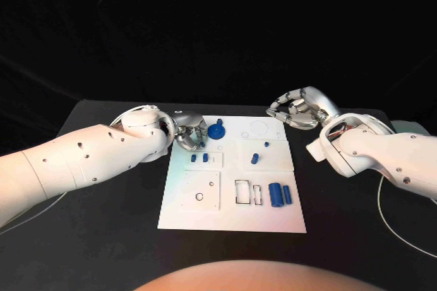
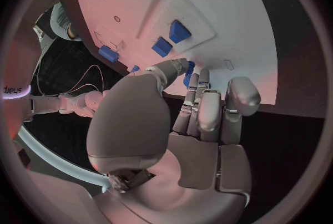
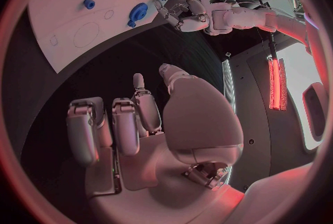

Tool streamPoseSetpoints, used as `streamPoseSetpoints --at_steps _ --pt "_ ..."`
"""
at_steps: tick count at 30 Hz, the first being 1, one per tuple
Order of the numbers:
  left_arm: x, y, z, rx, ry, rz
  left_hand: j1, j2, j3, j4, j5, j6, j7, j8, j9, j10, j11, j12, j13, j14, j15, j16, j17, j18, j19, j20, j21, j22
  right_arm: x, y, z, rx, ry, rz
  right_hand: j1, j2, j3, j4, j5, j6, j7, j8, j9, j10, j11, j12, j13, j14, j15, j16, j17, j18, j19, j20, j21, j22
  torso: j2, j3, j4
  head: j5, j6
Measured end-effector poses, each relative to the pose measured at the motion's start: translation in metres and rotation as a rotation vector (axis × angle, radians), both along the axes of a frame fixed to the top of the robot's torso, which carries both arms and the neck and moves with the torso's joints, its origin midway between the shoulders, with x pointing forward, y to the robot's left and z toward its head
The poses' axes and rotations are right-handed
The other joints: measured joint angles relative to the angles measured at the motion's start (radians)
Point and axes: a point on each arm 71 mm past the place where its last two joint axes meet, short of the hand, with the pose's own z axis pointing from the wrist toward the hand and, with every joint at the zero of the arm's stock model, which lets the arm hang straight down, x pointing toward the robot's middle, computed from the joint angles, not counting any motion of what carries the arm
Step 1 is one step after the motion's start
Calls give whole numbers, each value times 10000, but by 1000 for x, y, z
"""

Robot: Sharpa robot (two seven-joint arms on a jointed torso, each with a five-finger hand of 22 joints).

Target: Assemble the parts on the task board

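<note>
The near edge of the task board (image 1: 232,223) is bare white plate; the board lies in the middle of the desk (image 1: 109,240), its long sides running away from the robot.

**Parts on the board.** Two blue cylinders (image 1: 280,195) lie side by side near the board's right edge, just beside a pair of outlined rectangular recesses (image 1: 245,192) that look unfilled. A square panel (image 1: 201,190) toward the near-left holds two small holes, both apparently open. Further back, two small blue blocks (image 1: 199,157) sit near the left edge, and a small blue peg (image 1: 256,157) sits right of centre. A blue round part (image 1: 216,130) sits near the far-left corner.

**Robot hands.** The left robot hand (image 1: 187,136) is at the board's far-left edge, fingers curled, just beside the blue round part. Whether the fingers touch or pinch that part cannot be determined. The right robot hand (image 1: 299,109) hangs beyond the far-right corner, clear of the board, fingers curled inward and holding nothing.

**Step in hand (judgement).** The task appears to be at an early stage: most parts lie loose. The left robot hand seems to be working on a small blue peg beside the round part.

**Next move (judgement).** Set the small blue peg at the left fingertips upright on its spot, then let go.
</note>
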Motion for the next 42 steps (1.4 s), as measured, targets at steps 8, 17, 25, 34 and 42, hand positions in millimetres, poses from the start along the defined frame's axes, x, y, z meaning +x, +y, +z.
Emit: streamPoseSetpoints --at_steps 8,17,25,34,42 --pt "-2 4 1 -51 -27 24 -61 -61 -193 2 0 -53 53 -88 -52 -195 57 -172 -9 -103 33 -100 -236 -1 -151 52 -214 -303 1 -2 -1 -38 14 -59 59 -59 161 7 0 -142 -4 77 42 -1899 -3 -2931 -1761 19 -57 -568 -1 156 1 -75 -827 -1 0 -6 -4 -5 3" --pt "-3 23 5 -998 -308 225 -198 69 -658 215 0 7 113 -203 -92 -432 148 -292 2 -882 122 -720 -1788 337 -944 127 -1280 -1694 5 -8 -4 -500 146 -19 1508 -612 1573 -368 -418 -160 29 -2 -39 -3295 35 -8320 -6445 1 -74 -1227 -2 308 0 -115 -1751 7 -3 -1 -8 -19 28" --pt "-5 47 18 -4004 -239 708 -52 422 -1299 610 0 19 169 -435 -205 -945 236 -267 -3 -2834 211 -2657 -5042 653 -2408 219 -3794 -4330 8 -11 -7 -2064 6 580 1808 -917 2275 -754 -930 271 158 -448 -211 -3075 220 -10616 -8702 0 3 -1256 -2 309 -5 -40 -1759 6 -12 2 -7 -108 110" --pt "-16 67 34 -8934 1224 1842 416 889 -1075 475 0 403 35 -357 -198 -122 31 542 165 -3035 68 -2940 -5441 648 -2275 69 -4318 -4778 8 5 -12 -4826 -722 1768 1769 -1086 2361 -841 -1225 419 83 -660 -264 -3049 244 -11378 -9535 -1 73 -1242 -3 310 1 -32 -1750 5 4 -9 -21 -588 241" --pt "-27 72 40 -11977 2597 2557 544 909 -1015 414 0 596 -17 -241 -137 171 -87 814 264 -3011 -25 -2940 -5471 632 -2203 -1 -4318 -4791 7 22 -20 -6655 -1138 2406 1778 -1174 2518 -942 -1847 419 83 -873 -344 -3050 244 -11725 -10084 -1 73 -1101 -4 310 1 -32 -1566 4 11 -31 -15 -858 283"
